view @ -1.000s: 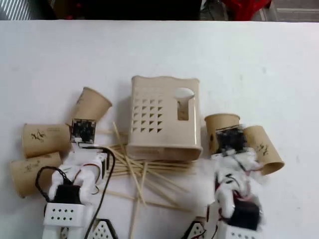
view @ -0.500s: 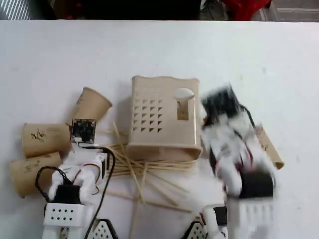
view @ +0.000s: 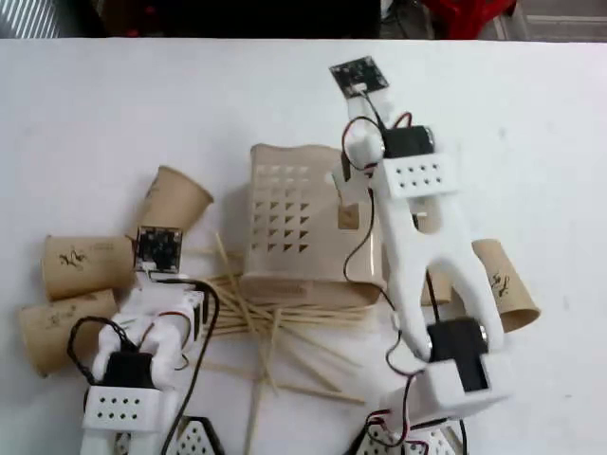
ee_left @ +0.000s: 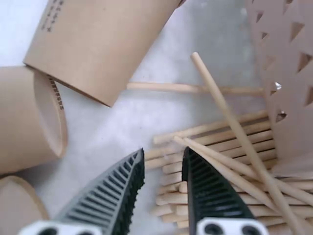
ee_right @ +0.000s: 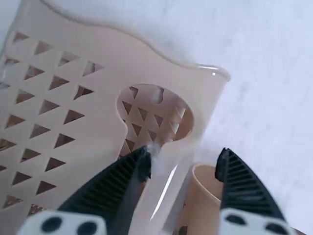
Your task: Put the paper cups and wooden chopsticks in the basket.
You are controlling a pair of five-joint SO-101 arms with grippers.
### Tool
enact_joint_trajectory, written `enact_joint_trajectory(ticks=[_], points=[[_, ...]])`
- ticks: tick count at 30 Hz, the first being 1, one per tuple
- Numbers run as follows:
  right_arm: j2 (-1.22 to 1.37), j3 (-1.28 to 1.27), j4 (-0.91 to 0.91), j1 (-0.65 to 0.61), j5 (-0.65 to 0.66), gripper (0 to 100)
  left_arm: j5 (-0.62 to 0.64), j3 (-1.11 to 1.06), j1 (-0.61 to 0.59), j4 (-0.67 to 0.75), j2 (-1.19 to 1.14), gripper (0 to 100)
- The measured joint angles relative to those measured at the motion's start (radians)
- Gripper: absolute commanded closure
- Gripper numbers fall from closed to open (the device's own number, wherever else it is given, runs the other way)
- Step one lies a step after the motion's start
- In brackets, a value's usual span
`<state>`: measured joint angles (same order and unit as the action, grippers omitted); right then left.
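The beige basket [view: 294,227] lies on its side mid-table. My right gripper [ee_right: 186,155] is open, and its jaws straddle the basket's [ee_right: 73,88] end wall by the handle cut-out. A paper cup [ee_right: 205,196] stands just beyond that wall. Another cup [view: 503,284] lies right of the arm. My left gripper [ee_left: 164,152] is open, low over the ends of the wooden chopsticks [ee_left: 220,147], with nothing between its jaws. Three cups [view: 175,197] [view: 85,265] [view: 62,327] lie on their sides around the left arm [view: 152,322]. The chopsticks [view: 275,322] are heaped in front of the basket.
The right arm [view: 427,246] stretches over the basket's right side and hides most of the cup standing there. Bare white table [view: 142,95] lies behind the basket and at the far right. The table's far edge runs along the top of the high view.
The right arm swung up from beside the two right-hand cups and stretched forward over the basket's right end. The left arm, cups, chopsticks and basket kept still.
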<state>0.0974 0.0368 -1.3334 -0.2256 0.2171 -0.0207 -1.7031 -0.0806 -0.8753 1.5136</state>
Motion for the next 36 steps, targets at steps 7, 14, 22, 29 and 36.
enact_joint_trajectory(ticks=[7,14,22,29,36], points=[[0.095,0.006,0.078,0.017,0.000,77.2,0.000,0.000,0.000,0.000,0.000,86],[0.178,0.006,0.209,0.015,0.000,77.3,0.000,0.000,0.000,0.000,0.000,86],[0.285,0.006,0.322,0.026,0.000,98.1,0.000,0.000,0.000,0.000,0.000,86],[0.288,0.021,0.382,0.034,0.000,98.2,0.000,0.000,0.000,0.000,0.000,86],[0.256,0.121,0.382,0.068,-0.130,98.4,0.000,0.000,0.000,0.000,0.000,86]])
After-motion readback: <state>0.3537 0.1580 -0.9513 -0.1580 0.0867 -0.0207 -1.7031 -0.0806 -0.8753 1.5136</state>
